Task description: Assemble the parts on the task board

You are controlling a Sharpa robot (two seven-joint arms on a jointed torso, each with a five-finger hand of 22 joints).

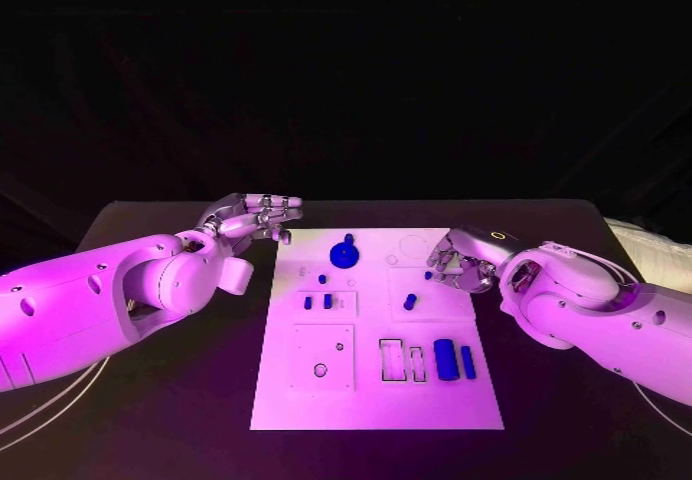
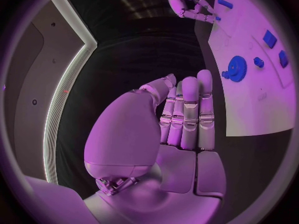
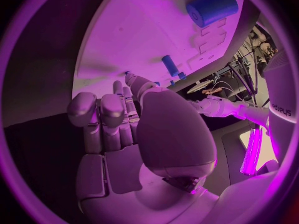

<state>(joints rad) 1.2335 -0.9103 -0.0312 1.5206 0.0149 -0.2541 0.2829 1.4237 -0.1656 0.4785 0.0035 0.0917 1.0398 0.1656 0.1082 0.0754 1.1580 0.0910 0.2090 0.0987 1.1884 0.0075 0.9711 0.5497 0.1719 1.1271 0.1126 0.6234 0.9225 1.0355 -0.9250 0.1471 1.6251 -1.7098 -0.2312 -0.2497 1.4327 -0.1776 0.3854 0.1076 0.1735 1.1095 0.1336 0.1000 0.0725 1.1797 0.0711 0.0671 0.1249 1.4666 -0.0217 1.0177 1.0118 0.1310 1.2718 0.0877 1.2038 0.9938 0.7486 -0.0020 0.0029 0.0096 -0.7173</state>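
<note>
Left hand [image 2: 181, 119] close up in its wrist view: fingers [image 2: 190, 104] straight and pressed side by side, thumb bent in toward them, nothing between. Seen from the head, hovering over the table [image 1: 173, 400] just beside the far left corner of the board [image 1: 375, 400], not touching it. Right hand [image 1: 454, 262] over the board's right edge, far half; fingers [image 3: 102, 112] curled inward and close together, thumb reaching toward the board. Small blue part [image 1: 428, 273] right at the fingertips; pinched or merely touched, cannot tell. Outward from there: short blue peg [image 1: 410, 302] lying just nearer than the right hand, toward the board's middle. Blue gear [image 1: 343, 253] flat on the far half of the board, between the two hands, closer to the left; also visible from the left wrist, with a small blue piece beside it. Tiny blue piece [image 1: 391, 259] just nearer than the gear, slightly to its left. Two small blue bits [image 1: 317, 300] side by side in a rectangular pocket, left of centre. Near the right-hand near corner, two upright-looking blue blocks [image 1: 454, 361] next to each other, with two outlined rectangular slots just to their left. Square plate outline with a small hole on the board's near left. Board lying lengthwise away from the robot, centred on the black table, both arms well apart on either side.
</note>
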